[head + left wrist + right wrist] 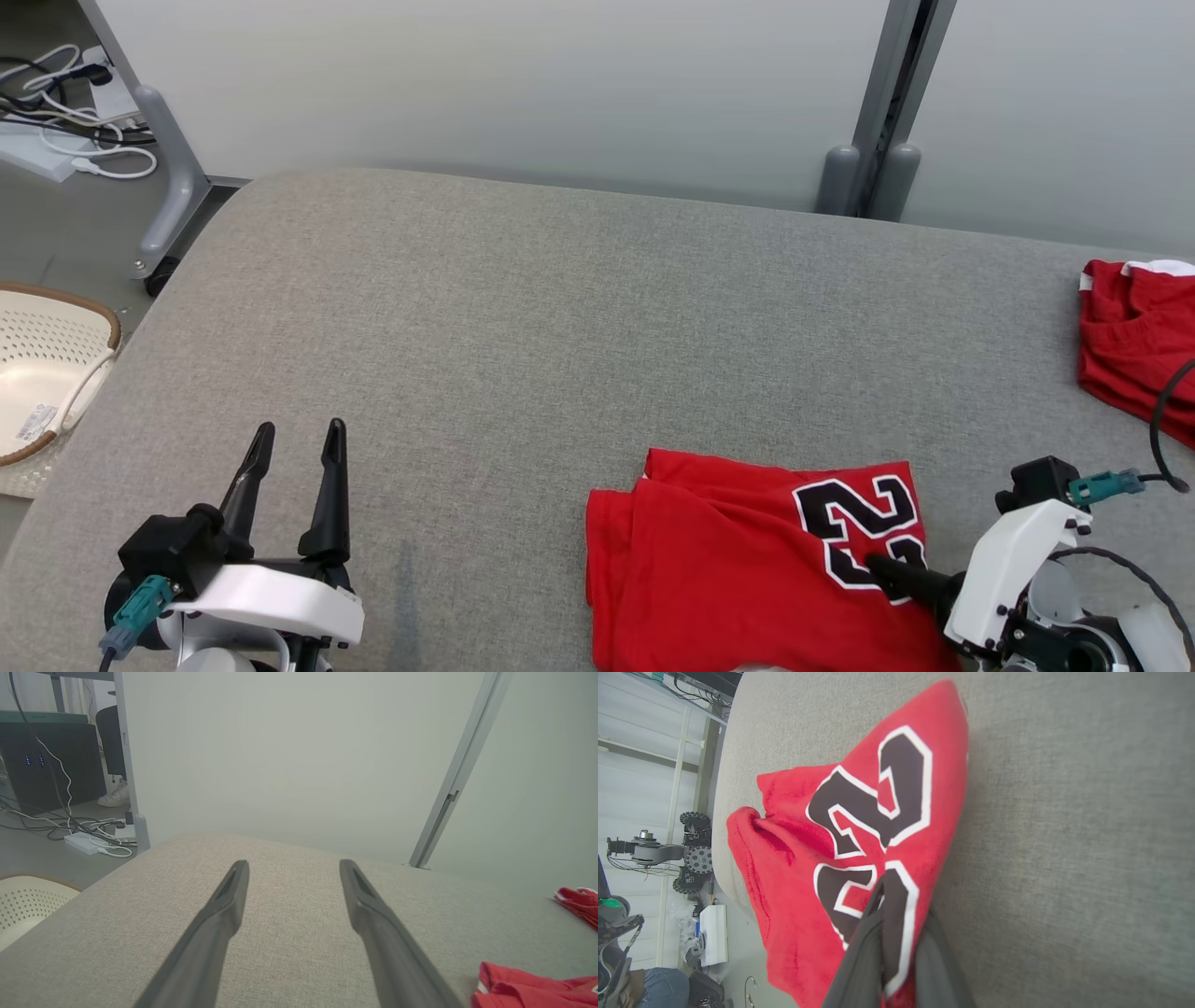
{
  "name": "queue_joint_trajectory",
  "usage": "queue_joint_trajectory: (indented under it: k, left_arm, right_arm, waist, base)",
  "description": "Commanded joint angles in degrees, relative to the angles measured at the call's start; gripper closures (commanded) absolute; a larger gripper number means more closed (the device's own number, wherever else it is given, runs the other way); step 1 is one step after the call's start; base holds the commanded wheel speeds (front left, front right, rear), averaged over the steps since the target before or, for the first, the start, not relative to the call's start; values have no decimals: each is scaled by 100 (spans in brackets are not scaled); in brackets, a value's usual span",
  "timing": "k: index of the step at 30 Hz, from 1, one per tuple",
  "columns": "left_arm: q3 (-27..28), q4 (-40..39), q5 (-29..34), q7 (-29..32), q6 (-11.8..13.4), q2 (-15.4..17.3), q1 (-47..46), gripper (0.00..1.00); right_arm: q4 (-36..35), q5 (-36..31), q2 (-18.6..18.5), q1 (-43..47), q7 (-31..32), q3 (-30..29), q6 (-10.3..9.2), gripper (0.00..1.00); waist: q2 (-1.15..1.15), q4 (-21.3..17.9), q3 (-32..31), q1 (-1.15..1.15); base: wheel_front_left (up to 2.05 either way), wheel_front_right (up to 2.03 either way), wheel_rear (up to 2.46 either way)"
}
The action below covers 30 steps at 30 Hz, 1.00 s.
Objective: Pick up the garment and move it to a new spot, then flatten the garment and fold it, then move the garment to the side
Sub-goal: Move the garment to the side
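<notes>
The folded red jersey with a black, white-edged number [728, 560] lies at the lower middle-right of the head view on the grey woven cushion surface [560, 308], its near part running off the bottom edge. The right gripper [878, 566] reaches in from the lower right corner and is pinched on a fold at the number. The left gripper [294, 448], spread and empty, sits at the lower left, well apart. Bare surface lies up and left of the jersey.
</notes>
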Motion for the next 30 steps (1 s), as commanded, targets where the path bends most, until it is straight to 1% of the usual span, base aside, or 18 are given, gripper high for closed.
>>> queue_joint_trajectory:
  k: [1, 4, 5, 6, 9, 12, 18, 21, 26, 30]
  left_arm:
    - [22, -10, -12, -4, -14, 25, -34, 0]
    - [23, -16, 1, -4, -9, 20, -25, 0]
    - [21, -26, 6, -4, -10, 14, -26, 0]
    - [21, -26, 6, -4, -10, 14, -26, 0]
    - [23, -46, 8, -4, -10, 5, -41, 0]
    - [-16, -34, 11, -4, -11, -9, -75, 0]
    - [-77, -31, -11, -4, -12, -46, -189, 0]
    - [-148, 3, -40, -4, -12, -68, -210, 0]
    - [-195, -19, -46, -4, -13, -81, -321, 0]
    - [-206, -25, -35, -4, -14, -76, -389, 0]
  right_arm:
    - [-57, 53, -53, -35, -72, 13, 13, 100]
    - [-231, 110, -153, -116, -300, 105, 13, 100]
    - [-391, 100, -239, -234, -537, 182, 13, 100]
    - [-391, 100, -239, -234, -537, 182, 13, 100]
    - [-627, -50, -428, -519, -928, 426, 14, 100]
    - [-730, -159, -635, -953, -1158, 794, 14, 100]
    - [-779, 18, -955, -2006, -1199, 1501, 14, 100]
    - [-720, 171, -1032, -2516, -1148, 1785, 14, 100]
    - [-421, 525, -1109, -3188, -921, 1985, 14, 100]
    - [-153, 653, -1312, -3608, -918, 1940, 14, 100]
  waist:
    - [0, -12, -6, 0]
    - [0, -41, -13, 0]
    - [0, -64, -7, 0]
    - [0, -64, -7, 0]
    - [0, -121, 26, 0]
    - [0, -195, 70, 0]
    - [0, -298, 202, 0]
    - [0, -330, 276, 0]
    - [0, -378, 455, 0]
    - [0, -457, 669, 0]
  base:
    - [0, 0, 0]
    - [0, 0, 0]
    - [0, 0, 0]
    - [0, 0, 0]
    - [0, 0, 0]
    - [0, 0, 0]
    - [0, 0, 0]
    - [0, 0, 0]
    - [0, 0, 0]
    - [0, 0, 0]
